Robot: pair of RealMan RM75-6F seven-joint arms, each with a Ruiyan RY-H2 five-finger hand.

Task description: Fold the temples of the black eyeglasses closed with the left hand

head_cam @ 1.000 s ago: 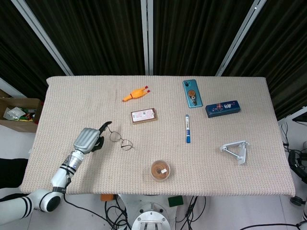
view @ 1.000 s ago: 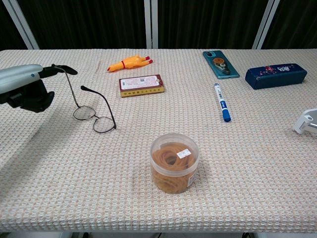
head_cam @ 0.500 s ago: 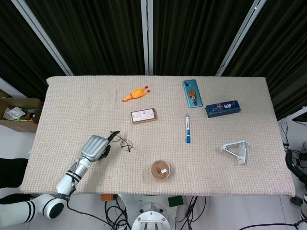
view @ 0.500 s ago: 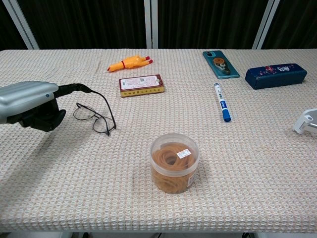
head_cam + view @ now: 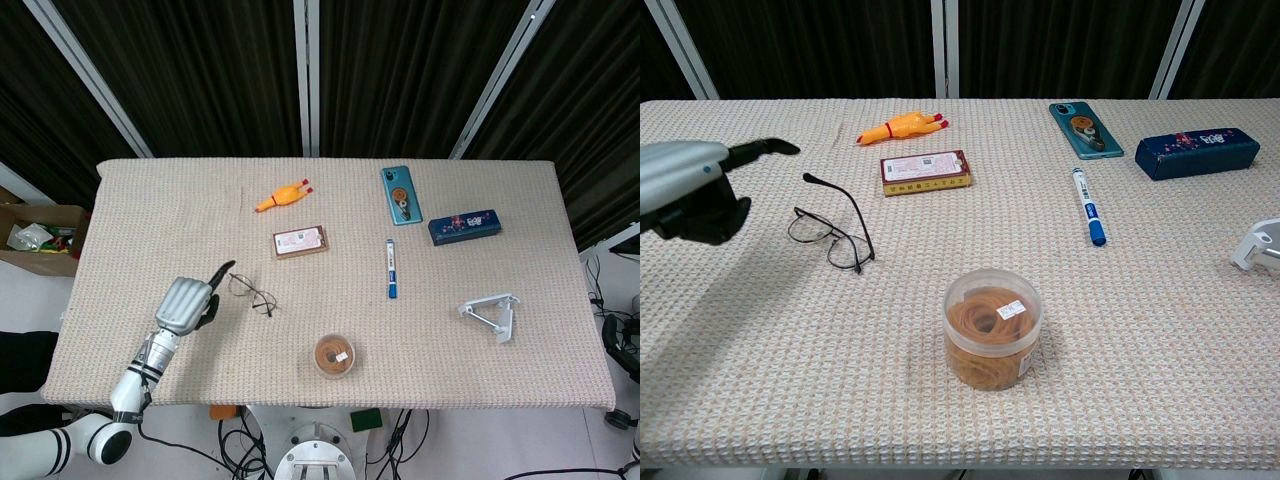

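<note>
The black eyeglasses (image 5: 252,293) (image 5: 830,236) lie on the woven tablecloth, left of centre. One temple lies folded along the lenses. The other temple (image 5: 845,212) stands out, curving up and back from the right hinge. My left hand (image 5: 188,302) (image 5: 688,185) hovers just left of the glasses and does not touch them. Most of its fingers are curled in, one dark fingertip (image 5: 768,148) points out toward the glasses, and it holds nothing. My right hand shows in neither view.
A clear jar of rubber bands (image 5: 992,327) stands in front of centre. Behind the glasses lie a small red card box (image 5: 925,172) and a rubber chicken (image 5: 900,127). A pen (image 5: 1087,206), phone (image 5: 1085,129), blue case (image 5: 1197,152) and white stand (image 5: 1260,245) occupy the right.
The left hand swept right against the raised near temple and pushed it down onto the lenses, then drew back left and let go. The glasses stayed in place.
</note>
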